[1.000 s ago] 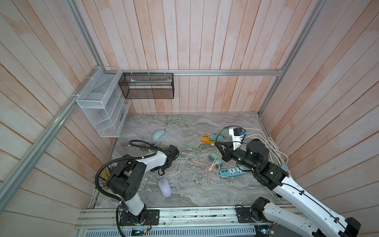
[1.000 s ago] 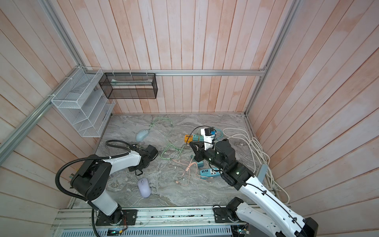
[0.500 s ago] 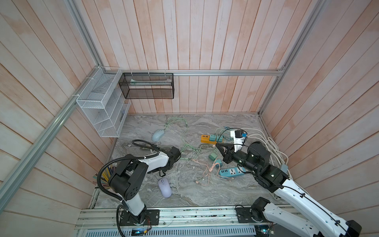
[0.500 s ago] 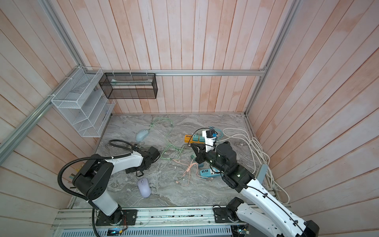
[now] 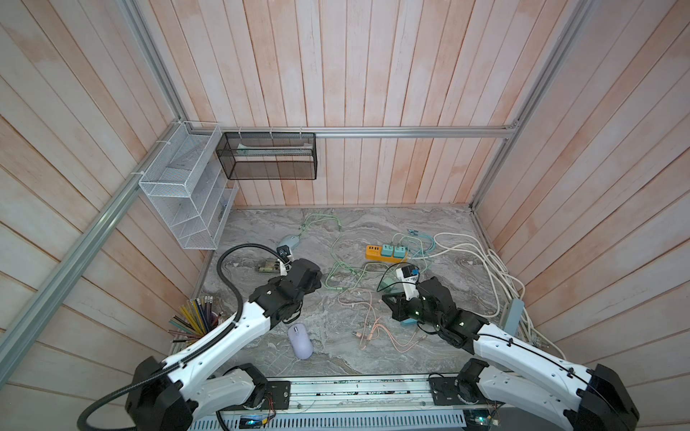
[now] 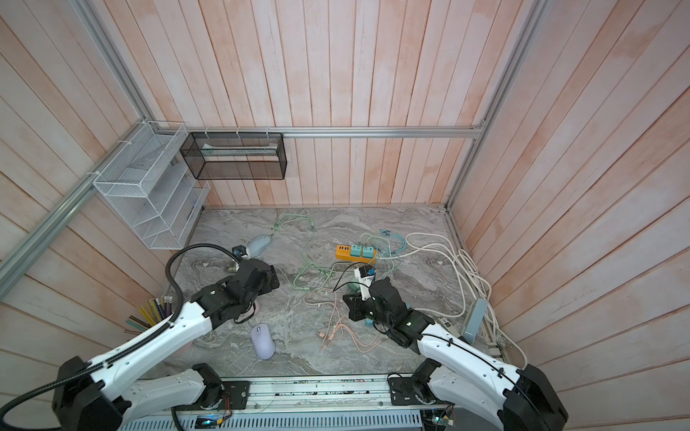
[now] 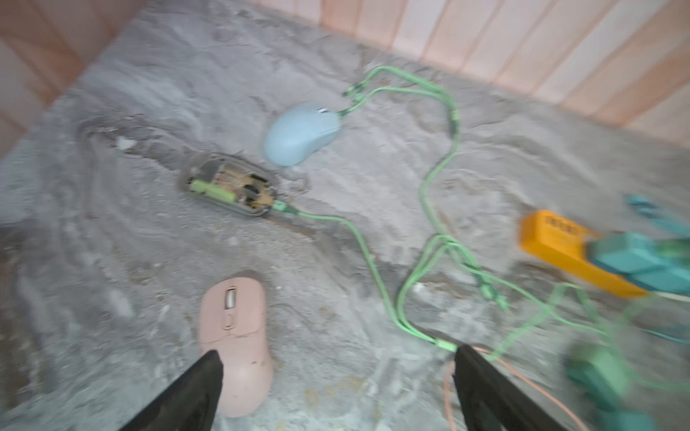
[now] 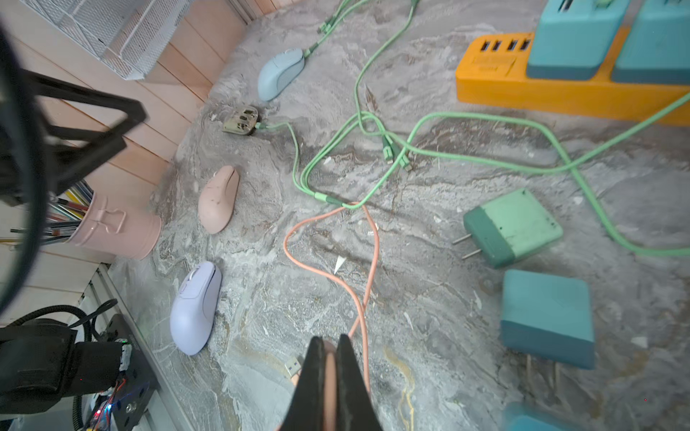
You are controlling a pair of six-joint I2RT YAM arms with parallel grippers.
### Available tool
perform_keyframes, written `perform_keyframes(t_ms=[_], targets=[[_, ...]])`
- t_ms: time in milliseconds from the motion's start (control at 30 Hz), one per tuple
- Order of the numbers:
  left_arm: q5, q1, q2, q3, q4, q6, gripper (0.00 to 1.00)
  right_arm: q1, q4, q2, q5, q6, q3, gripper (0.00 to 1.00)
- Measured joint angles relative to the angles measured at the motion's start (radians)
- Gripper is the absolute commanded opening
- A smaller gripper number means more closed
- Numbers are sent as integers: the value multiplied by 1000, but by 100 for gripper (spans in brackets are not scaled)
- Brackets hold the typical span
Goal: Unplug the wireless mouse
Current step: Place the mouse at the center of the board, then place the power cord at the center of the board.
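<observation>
Left fingers have spread wide, hovering over the pink mouse (right fingers pinch orange cable).

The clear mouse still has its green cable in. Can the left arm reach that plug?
Probably yes: the left gripper is open and empty, and only the pink mouse lies near its path to the plug on the clear mouse.

Four mice, one orange power strip, one pencil cup
</observation>
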Motion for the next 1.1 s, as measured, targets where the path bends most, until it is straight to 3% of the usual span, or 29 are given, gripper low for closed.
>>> perform_keyframes(t_ms=[67,167,267,433,633,700,800,967,1100], targets=[[73,0,-104,-60,76,55,88,8,30,51,-3,6,-2,8],[171,0,-188,-98,148,119,85,27,79,130,-10,13,-2,40],[269,0,-220,-120,218,166,79,39,103,194,-12,9,0,60],[439,0,-251,-209,335,216,74,44,15,202,-5,-18,38,60],[528,-1,-248,-266,398,262,74,46,-267,-2,104,-55,182,62],[553,0,-232,-280,434,277,67,47,-352,-66,135,-57,233,62],[595,0,-138,-280,496,313,55,57,-445,-128,151,-55,274,59],[649,-1,76,-269,554,366,54,180,-502,-138,142,-17,214,61],[673,-8,217,-219,581,403,54,210,-409,-110,71,82,76,61]])
